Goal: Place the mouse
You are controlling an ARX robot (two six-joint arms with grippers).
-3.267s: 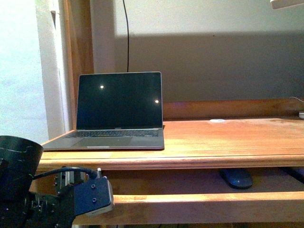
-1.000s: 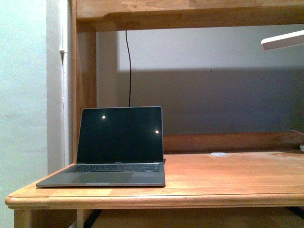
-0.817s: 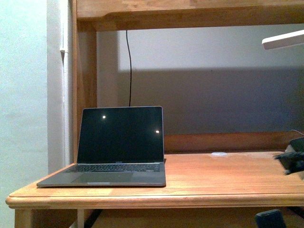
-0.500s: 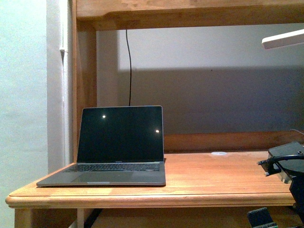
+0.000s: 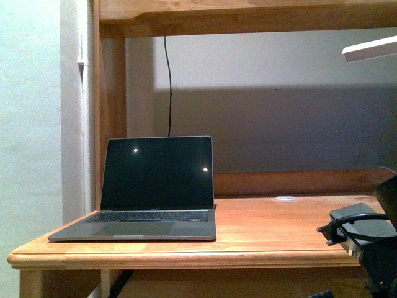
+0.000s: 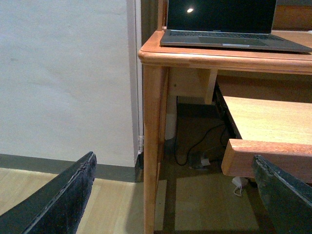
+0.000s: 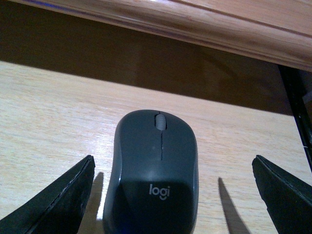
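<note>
The rear of the mouse (image 7: 155, 165) is cut off by the picture edge.

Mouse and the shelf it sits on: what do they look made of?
The mouse looks like moulded plastic, dark grey and matte: a smooth domed shell with a dull sheen and a printed logo. The shelf looks like light wood or veneer with a smooth finish: lengthwise grain lines show.

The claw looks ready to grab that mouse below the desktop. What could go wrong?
The mouse has a smooth domed shell, so it might slip when the open right gripper closes. The desk edge runs close by it; a careless lift could bump the wood. The laptop fills the desktop's left side, so a misplaced mouse might knock it.
</note>
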